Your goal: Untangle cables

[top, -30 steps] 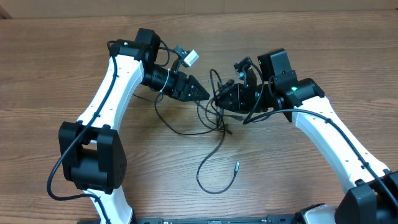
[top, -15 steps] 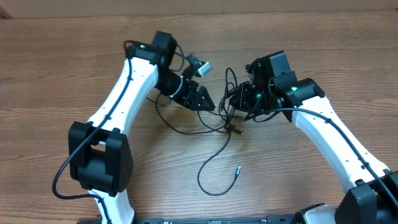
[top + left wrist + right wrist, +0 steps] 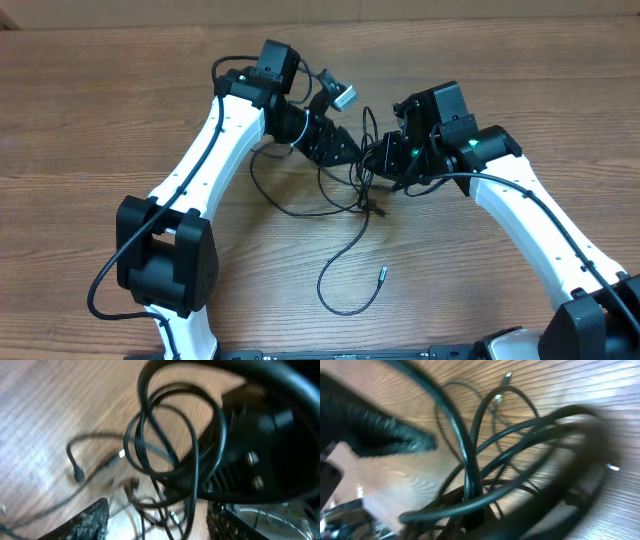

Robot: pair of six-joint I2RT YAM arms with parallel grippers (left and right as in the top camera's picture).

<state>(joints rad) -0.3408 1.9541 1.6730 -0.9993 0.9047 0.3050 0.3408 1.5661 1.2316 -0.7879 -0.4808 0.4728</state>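
Note:
The cables (image 3: 352, 192) form a black tangle at the table's middle, with one long strand looping toward the front and ending in a small silver plug (image 3: 381, 270). My right gripper (image 3: 378, 160) is shut on the top of the tangle, and the right wrist view shows the bunched cables (image 3: 470, 475) running into it (image 3: 485, 522). My left gripper (image 3: 350, 152) points at the same bunch from the left and is open. In the left wrist view, loops of the cables (image 3: 172, 474) hang between its fingers (image 3: 92, 520), with the right gripper's black body (image 3: 260, 460) just behind.
The wooden table (image 3: 500, 60) stretches around both arms. The left arm's own thicker black wire and its grey connector (image 3: 343, 97) stand above the left gripper. Both white arms flank the tangle closely, left and right.
My left arm has swung right and forward, bringing its open fingers up against the bunch. The right gripper shifted slightly right early on, still shut, pulling the tangle with it.

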